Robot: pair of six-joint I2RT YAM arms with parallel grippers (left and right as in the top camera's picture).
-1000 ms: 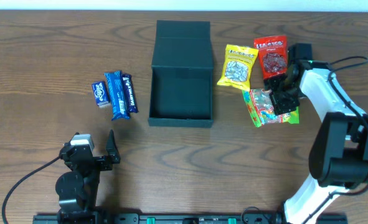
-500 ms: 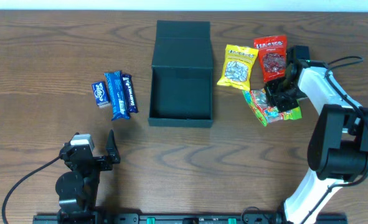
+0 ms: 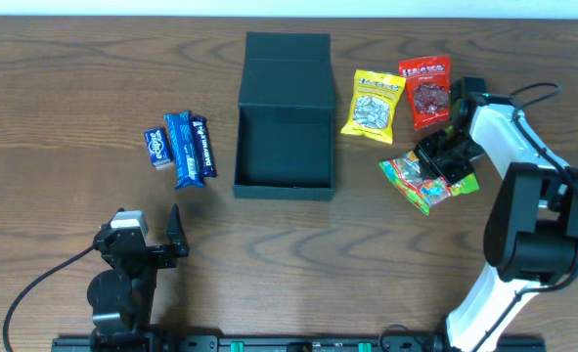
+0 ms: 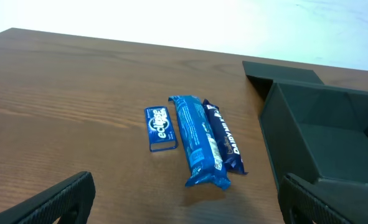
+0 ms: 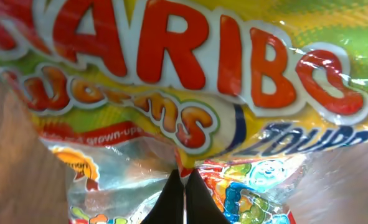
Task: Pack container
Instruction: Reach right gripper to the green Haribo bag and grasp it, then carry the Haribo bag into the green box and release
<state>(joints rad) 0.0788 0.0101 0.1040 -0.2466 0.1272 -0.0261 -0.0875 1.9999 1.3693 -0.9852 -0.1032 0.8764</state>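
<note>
Right gripper [image 3: 439,159]: jaws pinched together on the clear-and-yellow crinkly plastic bag of gummy sweets [image 3: 422,183]. In the right wrist view the dark fingertips [image 5: 176,198] meet on a fold of film, and the bag fills the frame. I cannot tell whether the bag is clear of the table.

Step in hand, by my reading: pick-up of the first snack, grip made, carry not yet begun.

Just beyond the gripper, on its far side:
- a red glossy snack packet [image 3: 424,90]
- a yellow flat packet of seeds or nuts [image 3: 374,104], lying beside the red one

Both lie apart from the held bag.

The dark green matte square container [image 3: 284,152] sits further to the gripper's left, well apart. It is open and nothing shows inside. Its flap lid is folded open behind it.

Past the container on the far left:
- two blue wrapped bars [image 3: 191,149], side by side
- a small blue packet [image 3: 155,147], next to the bars

Left gripper [image 3: 150,223]: jaws wide apart, holding nothing, parked near the table's front edge and aimed toward the bars.

Next move, as I judge it:
- Raise the bag enough to clear the container's near wall.
- Carry it leftward without dragging it across the yellow packet.
- Release it over the open cavity.

The bag is limp and hangs from one pinch, so it may swing or catch on the rim.
</note>
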